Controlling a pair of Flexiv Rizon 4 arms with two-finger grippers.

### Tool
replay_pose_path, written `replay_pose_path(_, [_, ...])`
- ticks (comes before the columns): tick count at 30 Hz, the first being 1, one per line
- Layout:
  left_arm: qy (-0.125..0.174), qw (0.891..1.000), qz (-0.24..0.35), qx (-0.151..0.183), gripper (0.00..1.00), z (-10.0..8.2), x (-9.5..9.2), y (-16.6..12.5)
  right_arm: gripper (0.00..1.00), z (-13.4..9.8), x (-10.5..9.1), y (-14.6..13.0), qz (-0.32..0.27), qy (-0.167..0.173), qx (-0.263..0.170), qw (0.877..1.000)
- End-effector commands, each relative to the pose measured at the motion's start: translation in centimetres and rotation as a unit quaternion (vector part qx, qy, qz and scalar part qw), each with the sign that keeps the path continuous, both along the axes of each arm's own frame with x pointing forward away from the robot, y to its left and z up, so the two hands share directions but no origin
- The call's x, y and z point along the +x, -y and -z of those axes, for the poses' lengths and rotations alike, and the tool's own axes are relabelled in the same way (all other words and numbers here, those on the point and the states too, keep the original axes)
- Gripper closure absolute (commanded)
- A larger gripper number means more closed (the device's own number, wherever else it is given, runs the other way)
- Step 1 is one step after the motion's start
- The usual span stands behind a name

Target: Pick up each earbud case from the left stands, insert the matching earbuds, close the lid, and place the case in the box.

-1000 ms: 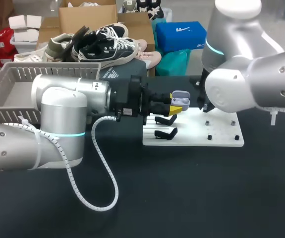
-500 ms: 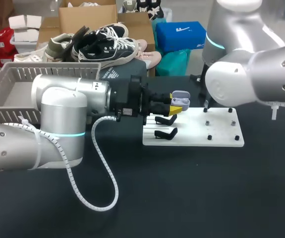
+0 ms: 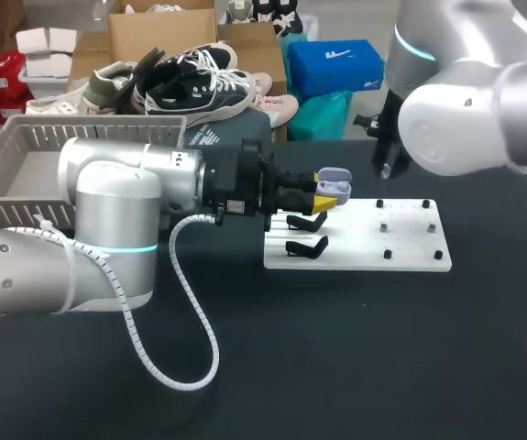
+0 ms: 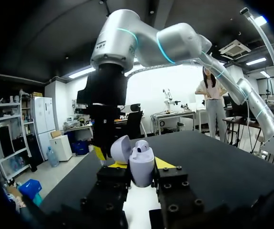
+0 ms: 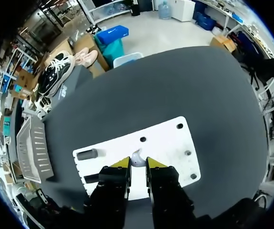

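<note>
Two black stands (image 3: 307,246) rest on the white board (image 3: 410,252).

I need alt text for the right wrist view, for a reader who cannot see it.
The right gripper holds a small pale earbud between its yellow tips, above a white board on the black table. Two dark stands sit at one end of the board.

open upright lavender case (image 4: 141,166); white earbud (image 5: 137,157)
</note>
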State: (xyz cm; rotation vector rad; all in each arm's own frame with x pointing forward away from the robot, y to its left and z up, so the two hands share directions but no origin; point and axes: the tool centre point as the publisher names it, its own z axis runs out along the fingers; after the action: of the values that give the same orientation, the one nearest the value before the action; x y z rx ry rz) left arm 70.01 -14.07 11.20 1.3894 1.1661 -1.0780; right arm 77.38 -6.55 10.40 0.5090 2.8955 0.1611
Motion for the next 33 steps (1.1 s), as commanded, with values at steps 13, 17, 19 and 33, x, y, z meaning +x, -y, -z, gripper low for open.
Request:
replay_pose_path(13, [0.001,1.000,-0.002,-0.001,1.00,0.0,-0.1,0.0,1.00,-8.6,-5.8,-2.7,-0.147,-0.006,-0.026,0.989])
replay_pose_path(17, [0.001,1.000,-0.002,-0.001,1.00,0.0,-0.1,0.0,1.00,-8.8,-7.0,-4.4,-0.194,-0.015,-0.014,0.981])
replay_pose_path(19, [0.001,1.000,-0.002,-0.001,1.00,0.0,-0.1,0.0,1.00,-8.6,-7.5,-5.1,-0.211,-0.021,-0.009,0.977])
replay_pose_path(33, [0.001,1.000,-0.002,-0.001,1.00,0.0,-0.1,0.0,1.00,-8.2,-9.0,-8.9,-0.322,-0.006,-0.015,0.947])
